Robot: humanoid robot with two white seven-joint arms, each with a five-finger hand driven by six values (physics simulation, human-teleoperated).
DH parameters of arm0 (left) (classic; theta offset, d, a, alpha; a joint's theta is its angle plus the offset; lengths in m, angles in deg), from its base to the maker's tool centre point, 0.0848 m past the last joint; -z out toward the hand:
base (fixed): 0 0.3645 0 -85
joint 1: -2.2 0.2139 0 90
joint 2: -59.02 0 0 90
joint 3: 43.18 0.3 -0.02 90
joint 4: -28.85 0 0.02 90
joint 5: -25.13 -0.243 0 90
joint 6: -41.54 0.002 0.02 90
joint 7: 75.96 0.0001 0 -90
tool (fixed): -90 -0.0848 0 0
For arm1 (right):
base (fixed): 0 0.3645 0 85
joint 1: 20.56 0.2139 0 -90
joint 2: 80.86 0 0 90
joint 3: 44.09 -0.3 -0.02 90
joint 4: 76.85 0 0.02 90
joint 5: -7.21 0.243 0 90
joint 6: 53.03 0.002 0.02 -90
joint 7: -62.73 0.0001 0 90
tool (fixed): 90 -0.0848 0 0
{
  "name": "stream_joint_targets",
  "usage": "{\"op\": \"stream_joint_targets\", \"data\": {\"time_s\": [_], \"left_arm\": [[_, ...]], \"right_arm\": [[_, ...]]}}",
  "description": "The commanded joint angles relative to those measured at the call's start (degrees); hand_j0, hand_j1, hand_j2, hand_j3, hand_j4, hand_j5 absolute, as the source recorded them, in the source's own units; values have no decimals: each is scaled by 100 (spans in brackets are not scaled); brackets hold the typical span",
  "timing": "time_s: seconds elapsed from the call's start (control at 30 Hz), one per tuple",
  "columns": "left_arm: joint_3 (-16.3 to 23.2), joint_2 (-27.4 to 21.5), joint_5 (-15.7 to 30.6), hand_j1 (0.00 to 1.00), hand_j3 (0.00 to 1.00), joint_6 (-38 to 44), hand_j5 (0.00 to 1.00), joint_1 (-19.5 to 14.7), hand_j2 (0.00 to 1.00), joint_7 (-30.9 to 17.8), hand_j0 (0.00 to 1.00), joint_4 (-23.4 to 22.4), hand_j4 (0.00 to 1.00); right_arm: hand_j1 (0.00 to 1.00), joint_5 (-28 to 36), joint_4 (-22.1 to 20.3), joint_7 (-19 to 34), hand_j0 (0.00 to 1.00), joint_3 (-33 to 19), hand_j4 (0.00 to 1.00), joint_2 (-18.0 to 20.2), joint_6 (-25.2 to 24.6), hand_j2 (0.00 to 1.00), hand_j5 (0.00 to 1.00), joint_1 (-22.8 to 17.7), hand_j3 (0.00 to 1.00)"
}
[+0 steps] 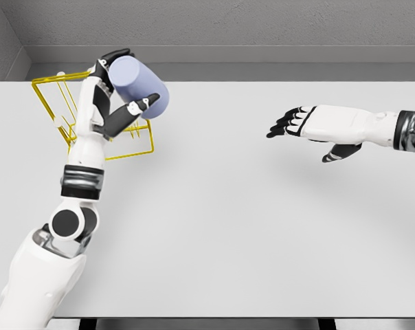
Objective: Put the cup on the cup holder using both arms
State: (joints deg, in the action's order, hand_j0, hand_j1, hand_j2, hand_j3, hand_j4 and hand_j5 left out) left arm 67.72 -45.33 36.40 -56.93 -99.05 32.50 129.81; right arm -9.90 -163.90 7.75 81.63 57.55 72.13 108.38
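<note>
Left hand (118, 96) is gripping the cup (139, 86) over the yellow cup holder (60, 110).
Right hand (310, 124) is hovering spread, empty; lowering the left hand with the cup comes next.

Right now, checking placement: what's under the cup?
The yellow wire cup holder lies beneath the cup, gripped by the left hand. The arm hides its middle.

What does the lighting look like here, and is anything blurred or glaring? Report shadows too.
Head view: soft, even light on the white table, no glare, no hard shadows. The edges of the lavender cup in the left hand and the yellow wire cup holder look sharp, no blur. Right hand hovers open, casting only a faint shadow if any.
</note>
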Motion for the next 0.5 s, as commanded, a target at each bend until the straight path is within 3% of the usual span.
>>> {"op": "stream_joint_targets", "data": {"time_s": [0.0,0.47], "left_arm": [[-78,-15,-12,64,64,73,64,0,64,-1,64,3,64],[-307,-129,59,64,64,240,64,0,64,-18,64,3,64]], "right_arm": [[100,32,3,-3,100,-3,100,2,-16,100,100,0,100],[100,23,3,-3,100,-3,100,-7,-16,100,100,0,100]]}}
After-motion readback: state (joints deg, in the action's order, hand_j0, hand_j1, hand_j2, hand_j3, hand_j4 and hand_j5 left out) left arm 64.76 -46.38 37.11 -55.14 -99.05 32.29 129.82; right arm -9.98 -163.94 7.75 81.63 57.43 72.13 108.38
